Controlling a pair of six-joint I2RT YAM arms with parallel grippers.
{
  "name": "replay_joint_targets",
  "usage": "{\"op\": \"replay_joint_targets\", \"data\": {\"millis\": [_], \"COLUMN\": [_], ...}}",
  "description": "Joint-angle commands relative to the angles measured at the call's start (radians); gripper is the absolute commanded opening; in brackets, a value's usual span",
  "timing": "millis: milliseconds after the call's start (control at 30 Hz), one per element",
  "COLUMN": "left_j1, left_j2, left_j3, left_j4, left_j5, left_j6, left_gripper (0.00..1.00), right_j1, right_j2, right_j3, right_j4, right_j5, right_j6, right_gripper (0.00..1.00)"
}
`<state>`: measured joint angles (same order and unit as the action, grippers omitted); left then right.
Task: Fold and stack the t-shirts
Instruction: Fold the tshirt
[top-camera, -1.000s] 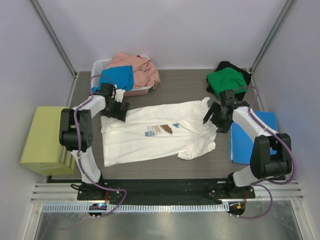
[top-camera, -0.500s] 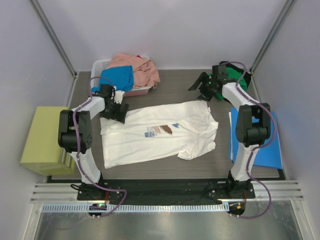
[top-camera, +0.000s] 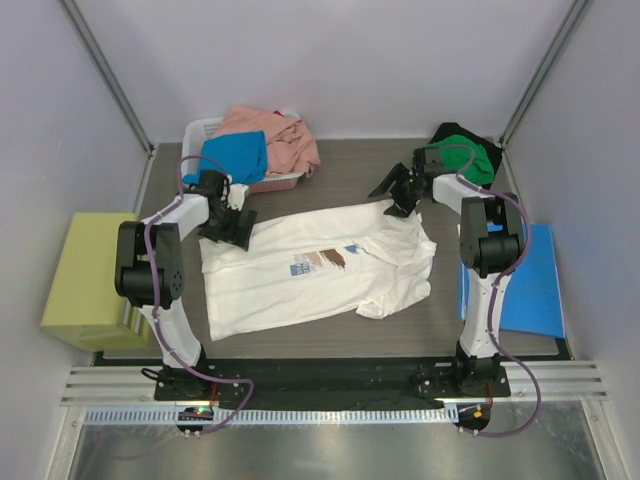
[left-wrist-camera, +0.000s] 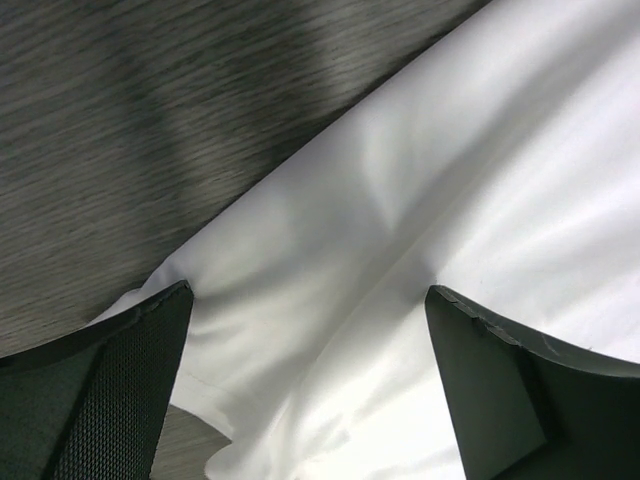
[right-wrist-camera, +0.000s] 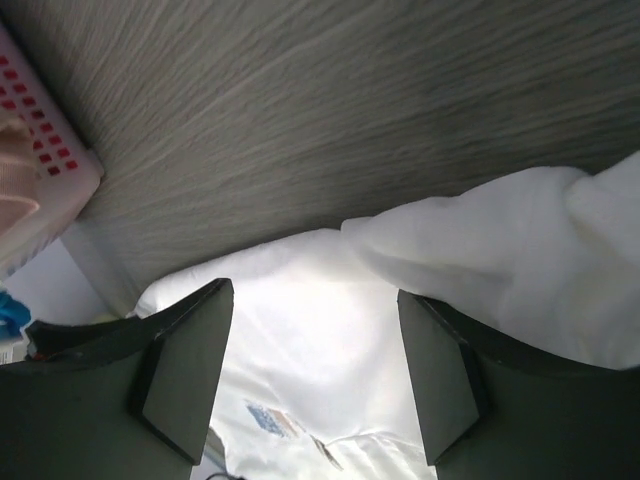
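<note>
A white t-shirt (top-camera: 310, 265) with a small blue-and-brown chest print lies spread on the table, its right sleeve folded under. My left gripper (top-camera: 232, 226) is open, low over the shirt's far left corner; white cloth (left-wrist-camera: 400, 250) fills the gap between its jaws. My right gripper (top-camera: 393, 196) is open at the shirt's far right edge near the collar; the shirt (right-wrist-camera: 330, 330) shows between its jaws. A green t-shirt (top-camera: 452, 160) on a black one (top-camera: 458, 131) lies at the far right. A bright blue t-shirt (top-camera: 236, 155) and a salmon pink one (top-camera: 275, 140) lie in the basket.
A white plastic basket (top-camera: 205, 132) stands at the far left; its corner shows in the right wrist view (right-wrist-camera: 40, 190). A flat blue folder (top-camera: 525, 285) lies at the right. A yellow-green block (top-camera: 85, 280) sits at the table's left edge.
My right arm has swung from the shirt's right side to the far right, then left to the shirt's far edge near the collar. The left gripper has barely moved.
</note>
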<state>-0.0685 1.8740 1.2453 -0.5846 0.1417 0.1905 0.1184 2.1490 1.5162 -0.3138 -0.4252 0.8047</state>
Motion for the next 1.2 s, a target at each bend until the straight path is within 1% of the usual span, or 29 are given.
{"op": "replay_joint_targets", "data": {"millis": [0,133,167,233,400,500,567,700,733,800,933,967,1067,1100,1167], "left_j1": [0.01,0.009,0.01,0.009,0.009,0.01,0.01,0.01,0.01,0.01,0.022,0.033,0.094,0.107,0.108], "left_j2": [-0.036,-0.041,-0.044,-0.049,-0.05,-0.052,-0.05,-0.052,-0.055,-0.062,-0.049,-0.003,0.092,0.143,0.184], "left_j3": [-0.02,-0.02,-0.02,-0.018,-0.021,-0.024,-0.023,-0.023,-0.024,-0.03,-0.027,-0.012,0.115,0.184,0.247], "left_j4": [-0.052,-0.058,-0.058,-0.06,-0.06,-0.058,-0.057,-0.058,-0.058,-0.057,-0.023,-0.027,-0.075,-0.083,-0.095], "left_j5": [0.013,0.013,0.012,0.012,0.015,0.024,0.024,0.021,0.018,0.009,-0.045,-0.041,-0.022,-0.021,-0.036], "left_j6": [-0.006,-0.003,-0.002,0.001,-0.002,-0.003,-0.003,-0.003,-0.002,0.004,0.029,0.024,0.012,0.01,0.017], "left_gripper": [1.0,1.0,1.0,1.0,1.0,1.0,1.0,1.0,1.0,1.0,1.0,1.0,1.0,1.0,1.0], "right_j1": [-0.075,-0.105,-0.137,-0.148,-0.148,-0.146,-0.134,-0.118,-0.09,-0.08,-0.066,-0.063,-0.042,-0.039,-0.031], "right_j2": [0.029,0.049,0.048,0.055,0.063,0.054,0.042,-0.026,-0.04,-0.063,-0.145,-0.162,-0.218,-0.227,-0.25], "right_j3": [0.045,0.091,0.09,0.088,0.097,0.107,0.108,0.098,0.093,0.069,0.006,-0.014,-0.08,-0.106,-0.128], "right_j4": [-0.068,-0.126,-0.126,-0.127,-0.137,-0.139,-0.14,-0.139,-0.139,-0.131,-0.111,-0.091,-0.071,-0.07,-0.067], "right_j5": [0.224,0.289,0.28,0.273,0.286,0.244,0.209,0.169,0.166,0.155,0.129,0.122,0.112,0.115,0.117], "right_j6": [-0.103,-0.136,-0.136,-0.136,-0.154,-0.162,-0.157,-0.151,-0.147,-0.136,-0.113,-0.11,-0.099,-0.099,-0.102], "right_gripper": [0.73,0.73,0.73,0.74,0.74,0.74,0.77,0.8,0.8,0.8,0.81,0.81,0.81,0.81,0.81]}}
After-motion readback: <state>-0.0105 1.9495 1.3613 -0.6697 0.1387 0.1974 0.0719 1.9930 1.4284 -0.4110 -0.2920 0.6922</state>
